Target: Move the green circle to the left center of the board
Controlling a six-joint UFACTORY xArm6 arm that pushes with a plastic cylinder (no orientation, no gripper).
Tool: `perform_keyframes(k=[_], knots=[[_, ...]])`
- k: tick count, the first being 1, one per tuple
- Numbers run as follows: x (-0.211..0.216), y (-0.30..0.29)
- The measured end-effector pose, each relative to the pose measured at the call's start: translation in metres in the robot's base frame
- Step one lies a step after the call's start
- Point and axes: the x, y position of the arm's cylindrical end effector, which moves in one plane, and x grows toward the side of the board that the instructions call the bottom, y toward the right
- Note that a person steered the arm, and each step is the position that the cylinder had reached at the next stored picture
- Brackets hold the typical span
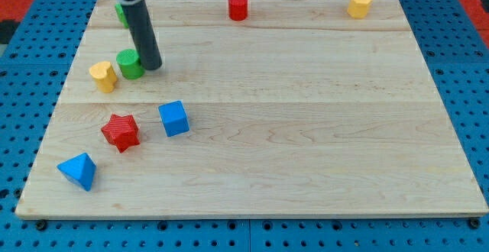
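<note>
The green circle [130, 64] is a short green cylinder standing on the wooden board [306, 130] at the view's left, above mid-height. My tip [151, 66] rests on the board just to its right, touching or nearly touching it. A yellow block [103, 76] stands just left of the green circle, close to it. The dark rod rises from the tip toward the view's top left.
A second green block [121, 12] is partly hidden behind the rod at the top left. A red cylinder [238, 7] and a yellow block [359, 4] stand along the top edge. A red star [121, 132], a blue cube [174, 119] and a blue triangle [79, 170] lie at lower left.
</note>
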Motion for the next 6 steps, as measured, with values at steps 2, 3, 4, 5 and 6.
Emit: perform_keyframes(k=[2, 3, 4, 5, 6], knots=[[-0.02, -0.103], [0.016, -0.113], [0.041, -0.089], [0.056, -0.08], [0.056, -0.074]])
